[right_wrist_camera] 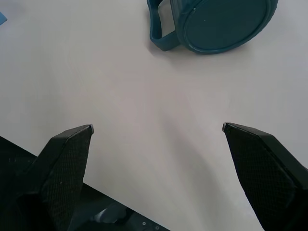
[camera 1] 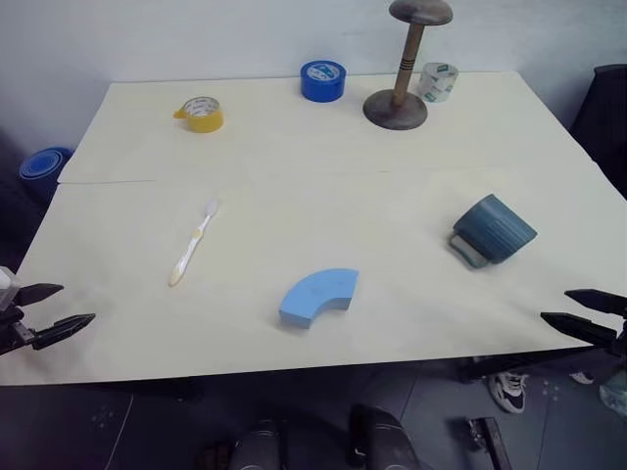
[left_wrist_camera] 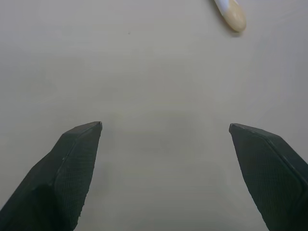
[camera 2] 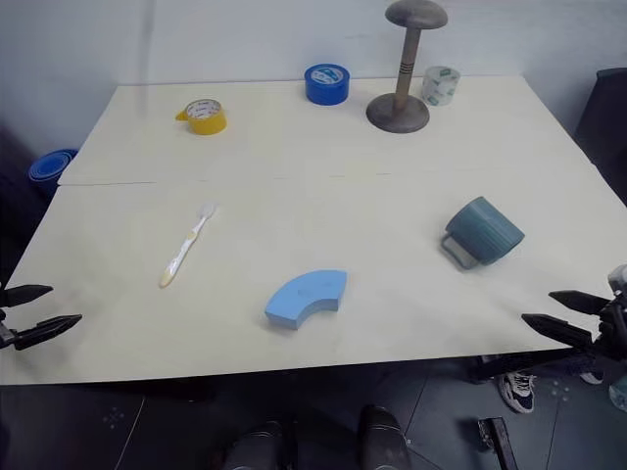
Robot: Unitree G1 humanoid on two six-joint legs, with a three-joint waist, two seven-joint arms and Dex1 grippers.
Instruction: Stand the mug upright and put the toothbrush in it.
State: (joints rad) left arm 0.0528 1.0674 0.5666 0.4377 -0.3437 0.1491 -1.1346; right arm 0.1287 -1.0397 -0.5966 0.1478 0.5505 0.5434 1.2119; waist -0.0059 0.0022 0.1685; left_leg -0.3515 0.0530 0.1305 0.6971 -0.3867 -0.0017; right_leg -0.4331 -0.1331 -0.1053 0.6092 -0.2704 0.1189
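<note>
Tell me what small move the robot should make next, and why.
Probably reach the right gripper forward toward the mug. The mug lies on its side on the table, handle toward the front edge, so it must be stood up before the toothbrush can go in. The right gripper hangs open and empty at the table's front edge, nearest the mug; the left gripper is open nearer the toothbrush.
</note>
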